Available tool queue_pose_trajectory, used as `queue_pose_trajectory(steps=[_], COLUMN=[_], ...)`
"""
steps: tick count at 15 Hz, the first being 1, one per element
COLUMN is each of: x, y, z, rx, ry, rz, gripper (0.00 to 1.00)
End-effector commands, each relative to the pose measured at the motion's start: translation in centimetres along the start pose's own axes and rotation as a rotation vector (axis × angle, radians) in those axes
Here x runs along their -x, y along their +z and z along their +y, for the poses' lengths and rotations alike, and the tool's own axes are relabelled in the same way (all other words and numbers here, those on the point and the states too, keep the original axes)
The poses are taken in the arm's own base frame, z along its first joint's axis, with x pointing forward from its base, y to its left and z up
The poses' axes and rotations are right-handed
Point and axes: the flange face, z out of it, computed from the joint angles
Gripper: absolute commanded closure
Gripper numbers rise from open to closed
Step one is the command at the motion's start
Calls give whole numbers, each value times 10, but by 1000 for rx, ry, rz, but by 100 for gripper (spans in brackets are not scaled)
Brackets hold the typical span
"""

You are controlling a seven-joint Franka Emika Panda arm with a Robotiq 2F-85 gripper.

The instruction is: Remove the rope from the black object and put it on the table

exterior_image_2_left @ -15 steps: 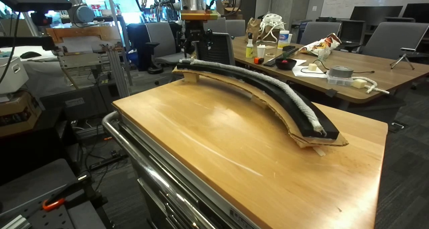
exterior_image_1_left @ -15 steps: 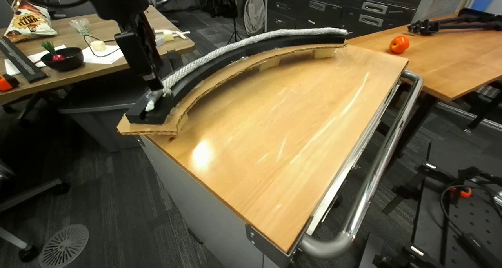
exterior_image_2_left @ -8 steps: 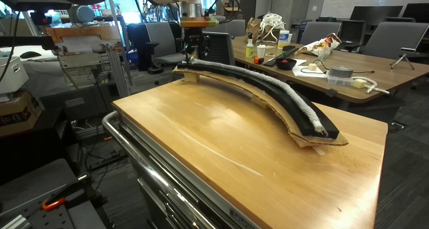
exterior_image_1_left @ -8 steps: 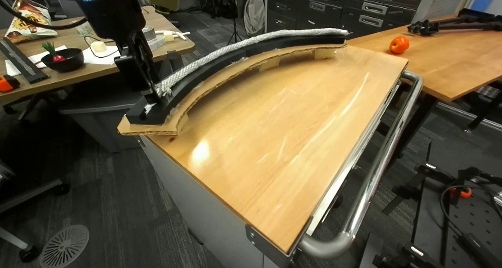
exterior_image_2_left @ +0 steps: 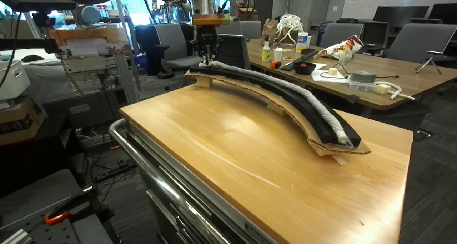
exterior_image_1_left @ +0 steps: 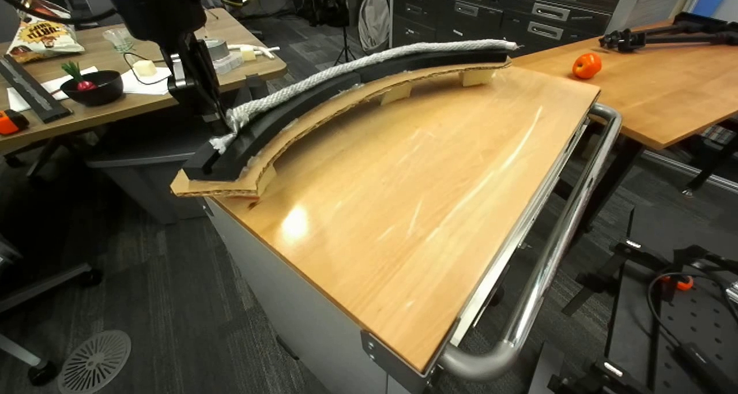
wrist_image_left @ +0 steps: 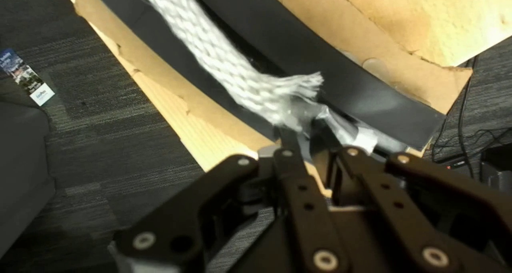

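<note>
A white braided rope runs along a curved black object that is mounted on cardboard; both exterior views show this. In the wrist view the frayed, taped end of the rope lies over the groove of the black object. My gripper is at that end, its narrowed fingers pinching the rope just behind the frayed tip. The exact contact is partly blurred. In an exterior view the gripper holds the end slightly raised, while most of the rope still rests along the curve. The wooden table lies beneath.
Cardboard on small blocks carries the black object near the table's edge. A metal handle bar runs along one side. Behind stands another table with a black bowl and a chip bag.
My gripper came down around the rope end, shut on it and rose a little. The rope end lifted slightly, and the rope's far end shifted outward a bit. The black object and cardboard nudged slightly.
</note>
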Motion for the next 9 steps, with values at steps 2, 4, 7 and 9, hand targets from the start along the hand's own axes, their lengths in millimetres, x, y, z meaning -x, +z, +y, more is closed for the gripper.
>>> queue_pose_trajectory(steps=[2, 4, 7, 9], x=[4, 10, 22, 33], y=[-25, -46, -87, -95], z=[3, -3, -24, -43], rx=[10, 16, 13, -75], ry=[29, 35, 103, 171], rz=[42, 26, 32, 7], gripper=[100, 100, 100, 100])
